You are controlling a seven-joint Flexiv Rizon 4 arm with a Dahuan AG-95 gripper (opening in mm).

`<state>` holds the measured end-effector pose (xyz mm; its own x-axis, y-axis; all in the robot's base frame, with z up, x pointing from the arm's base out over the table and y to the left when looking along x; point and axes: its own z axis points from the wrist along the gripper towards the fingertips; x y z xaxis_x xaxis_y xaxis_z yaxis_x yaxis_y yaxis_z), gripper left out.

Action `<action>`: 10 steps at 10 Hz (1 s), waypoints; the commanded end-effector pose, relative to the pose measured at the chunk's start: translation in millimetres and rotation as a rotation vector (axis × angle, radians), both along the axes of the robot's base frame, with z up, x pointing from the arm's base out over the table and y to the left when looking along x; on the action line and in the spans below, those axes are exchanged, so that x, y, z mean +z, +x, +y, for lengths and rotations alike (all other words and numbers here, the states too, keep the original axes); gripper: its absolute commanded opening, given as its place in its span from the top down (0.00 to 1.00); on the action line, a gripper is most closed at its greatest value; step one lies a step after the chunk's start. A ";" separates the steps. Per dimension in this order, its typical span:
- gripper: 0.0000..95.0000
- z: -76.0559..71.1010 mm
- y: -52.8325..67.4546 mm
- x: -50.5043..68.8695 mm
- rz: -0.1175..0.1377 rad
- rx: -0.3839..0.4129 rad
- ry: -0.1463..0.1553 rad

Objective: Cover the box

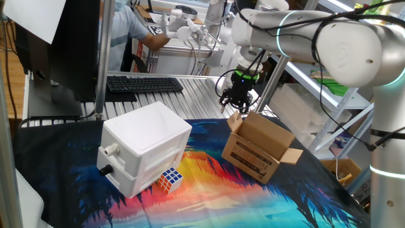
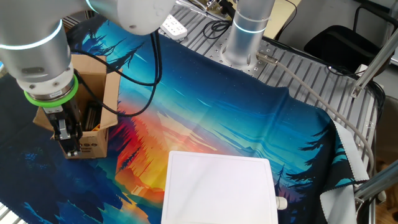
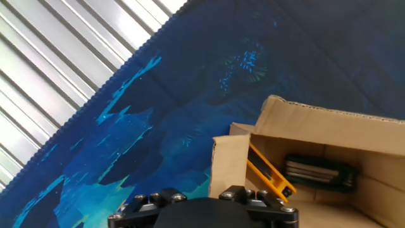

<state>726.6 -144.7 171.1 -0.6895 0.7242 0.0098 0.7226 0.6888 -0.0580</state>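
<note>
The box (image 1: 256,151) is a small brown carton with black print on its side, standing on the colourful cloth with its top flaps up and spread. My gripper (image 1: 236,105) hangs just above its raised far-left flap (image 1: 235,121); the fingers look spread, with nothing between them. In the other fixed view the gripper (image 2: 67,138) comes down at the near side of the box (image 2: 93,81). The hand view looks into the box (image 3: 329,136), where a yellow-and-black tool (image 3: 269,168) and a black object (image 3: 319,174) lie. Only the hand's dark base shows there; the fingertips are out of view.
A larger white plastic box with knobs (image 1: 145,144) stands left of the carton, with a Rubik's cube (image 1: 169,179) at its front. A black keyboard (image 1: 144,83) lies on the ribbed metal table behind. The arm's base column (image 2: 245,31) rises at the cloth's far edge.
</note>
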 end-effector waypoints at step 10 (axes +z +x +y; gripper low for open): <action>0.40 -0.3 0.1 0.1 -0.017 -0.080 0.004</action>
